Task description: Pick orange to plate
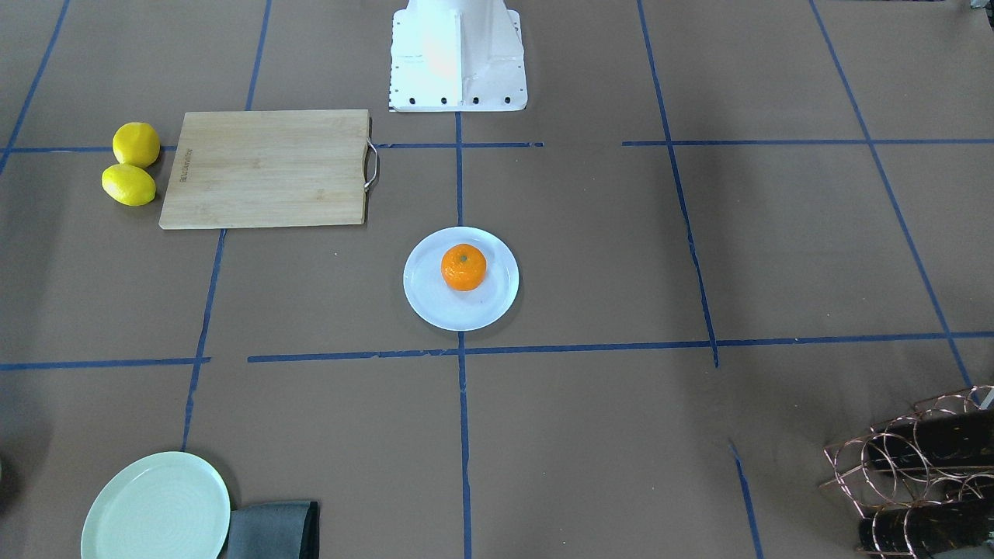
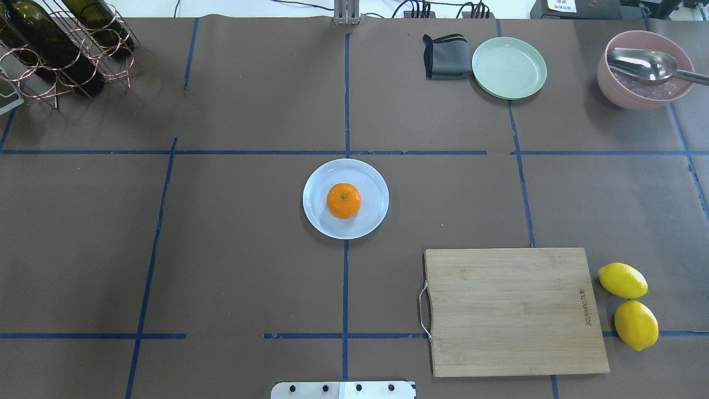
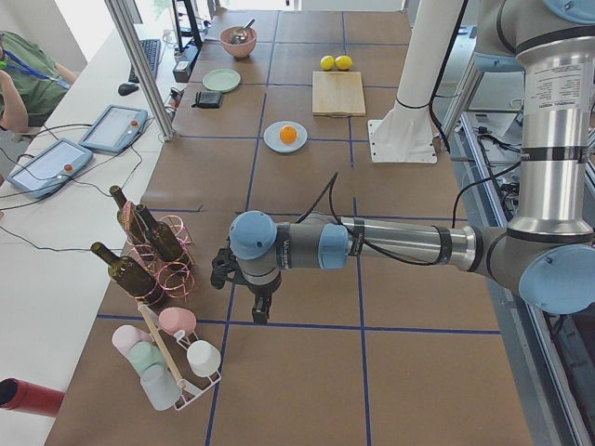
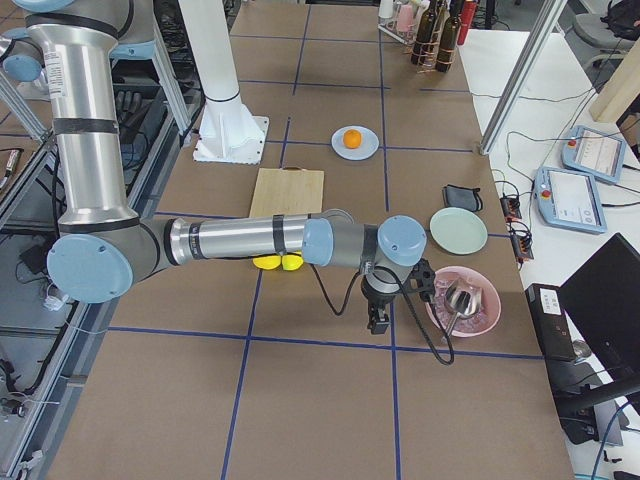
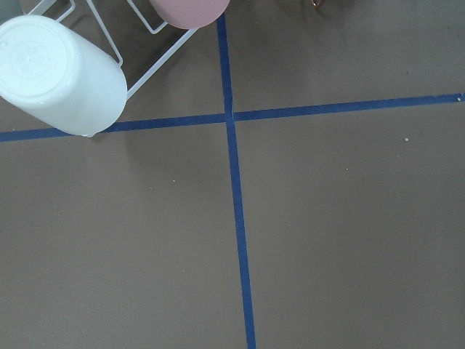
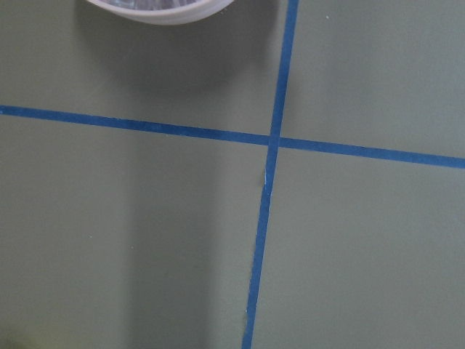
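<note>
1. Orange (image 2: 343, 200) sits stem dimple up in the middle of the plate (image 2: 374, 217), touching nothing else.
2. The plate lies flat on the brown tabletop (image 2: 221, 249), on a blue tape line.
3. From the plate toward the robot's base and to the robot's right lies a wooden cutting board (image 2: 512, 310), well apart from it. Two lemons (image 2: 622, 280) lie side by side just past the board's far edge from the plate.
4. Away from the robot and right of the plate are a pale green plate (image 2: 509, 67) with a folded grey cloth (image 2: 446, 56) just beside it. Further right is a pink bowl (image 2: 637, 94) holding a metal spoon (image 2: 645, 64).
5. Away from the robot and left of the plate stands a copper wire rack (image 2: 61, 50) with dark bottles.
6. The left pincer (image 3: 261, 311) points down over bare tabletop near a rack of cups (image 3: 172, 367), far from the plate. Whether it is open or closed cannot be told.
7. The right pincer (image 4: 377, 322) points down just beside the pink bowl, also far from the plate. Its opening cannot be told either.
</note>
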Controlling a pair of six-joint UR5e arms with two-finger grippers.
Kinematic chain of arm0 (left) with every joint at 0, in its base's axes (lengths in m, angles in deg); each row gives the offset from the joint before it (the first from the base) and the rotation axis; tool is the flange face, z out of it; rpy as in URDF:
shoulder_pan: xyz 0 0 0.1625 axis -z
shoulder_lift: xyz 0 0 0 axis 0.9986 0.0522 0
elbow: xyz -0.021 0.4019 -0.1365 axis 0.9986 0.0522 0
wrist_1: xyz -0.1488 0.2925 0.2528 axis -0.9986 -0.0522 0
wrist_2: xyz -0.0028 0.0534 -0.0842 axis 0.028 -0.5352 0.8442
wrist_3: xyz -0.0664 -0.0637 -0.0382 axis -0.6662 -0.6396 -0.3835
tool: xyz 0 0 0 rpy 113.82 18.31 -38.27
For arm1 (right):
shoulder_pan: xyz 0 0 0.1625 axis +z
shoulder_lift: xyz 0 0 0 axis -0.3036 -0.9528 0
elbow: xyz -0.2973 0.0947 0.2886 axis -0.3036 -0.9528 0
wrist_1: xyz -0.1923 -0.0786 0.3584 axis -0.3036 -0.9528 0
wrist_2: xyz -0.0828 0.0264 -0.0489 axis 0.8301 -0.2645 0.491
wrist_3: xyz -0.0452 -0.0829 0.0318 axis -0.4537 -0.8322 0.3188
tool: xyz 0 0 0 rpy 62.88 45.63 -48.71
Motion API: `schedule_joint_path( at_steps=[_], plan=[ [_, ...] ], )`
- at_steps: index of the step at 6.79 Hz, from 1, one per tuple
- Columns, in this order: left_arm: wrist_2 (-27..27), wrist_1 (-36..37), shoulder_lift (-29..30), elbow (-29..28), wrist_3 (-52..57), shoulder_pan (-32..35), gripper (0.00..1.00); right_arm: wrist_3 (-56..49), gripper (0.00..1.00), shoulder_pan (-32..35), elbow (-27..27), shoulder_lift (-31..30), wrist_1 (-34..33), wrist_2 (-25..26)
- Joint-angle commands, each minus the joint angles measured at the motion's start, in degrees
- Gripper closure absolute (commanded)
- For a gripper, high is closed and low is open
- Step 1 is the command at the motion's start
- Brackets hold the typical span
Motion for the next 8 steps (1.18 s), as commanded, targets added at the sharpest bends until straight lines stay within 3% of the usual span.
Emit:
schedule_joint_path(
  at_steps=[1, 3, 8],
  plan=[
    [-0.11, -0.16, 0.23, -0.51, -0.01, 0.01, 0.0, 1.06, 0.0, 1.03, -0.47, -1.99, 2.02, -0.39],
    [-0.12, -0.16, 0.23, -0.51, -0.01, -0.07, 0.0, 8.5, 0.0, 1.03, -0.65, -2.08, 7.97, -0.22],
    [-0.03, -0.16, 0.14, -0.6, -0.01, 0.01, 0.0, 9.5, 0.0, 1.03, -0.47, -1.99, 8.27, -0.48]
  ],
)
